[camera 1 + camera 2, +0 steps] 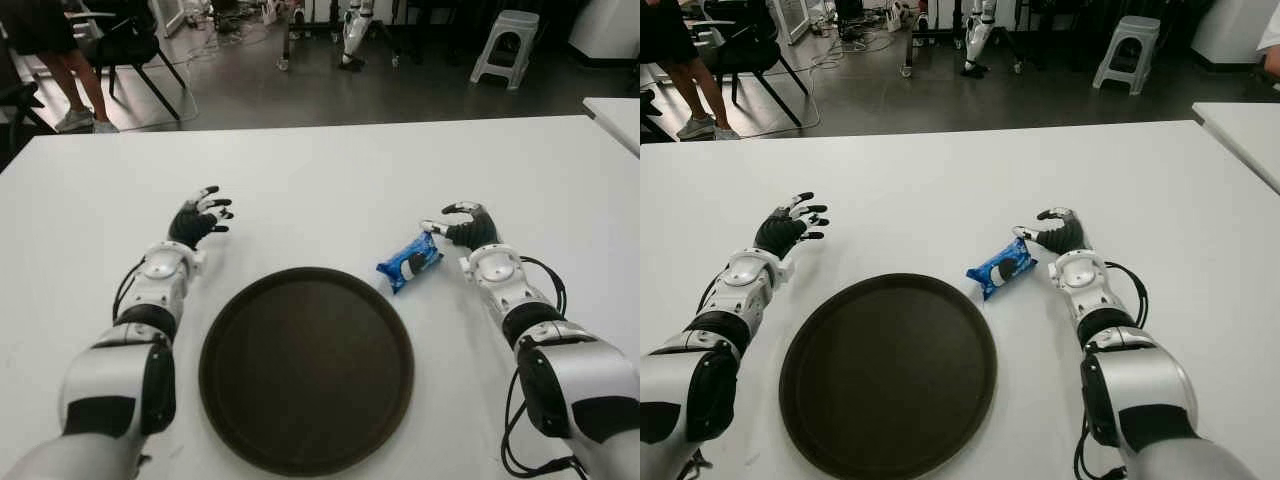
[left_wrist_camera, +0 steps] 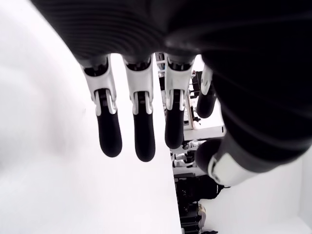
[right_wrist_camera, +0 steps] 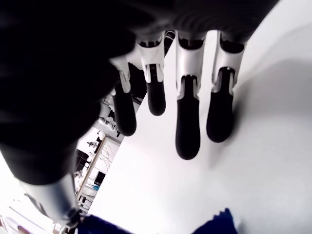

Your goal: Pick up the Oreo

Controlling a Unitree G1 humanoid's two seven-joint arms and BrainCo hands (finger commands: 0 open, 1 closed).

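1. Right hand (image 1: 468, 226): fingers (image 3: 187, 127) extended and relaxed, gripping nothing, tips hanging above the white tabletop (image 1: 330, 180).
2. Just beside that hand, on its left: blue Oreo pack (image 1: 409, 262), lying tilted on the tabletop, near end angled toward the tray, far end close to the thumb; contact between thumb and pack impossible to tell from the eye views. In the right wrist view, blue wrapper (image 3: 214, 227) just showing at the edge, apart from the fingertips.
3. Left hand (image 1: 200, 220): fingers (image 2: 139, 131) spread and loose, empty, showing above bare tabletop well to the left of the Oreo pack.
4. Between the two forearms, nearer the robot: round dark brown tray (image 1: 230, 340), flat on the tabletop, nothing in it; Oreo pack just off its far right rim, not on it.
5. Beyond the tabletop: grey floor, black chair (image 1: 130, 45) at far left with a person's legs (image 1: 75, 80) beside it, white step stool (image 1: 502, 45) at far right.
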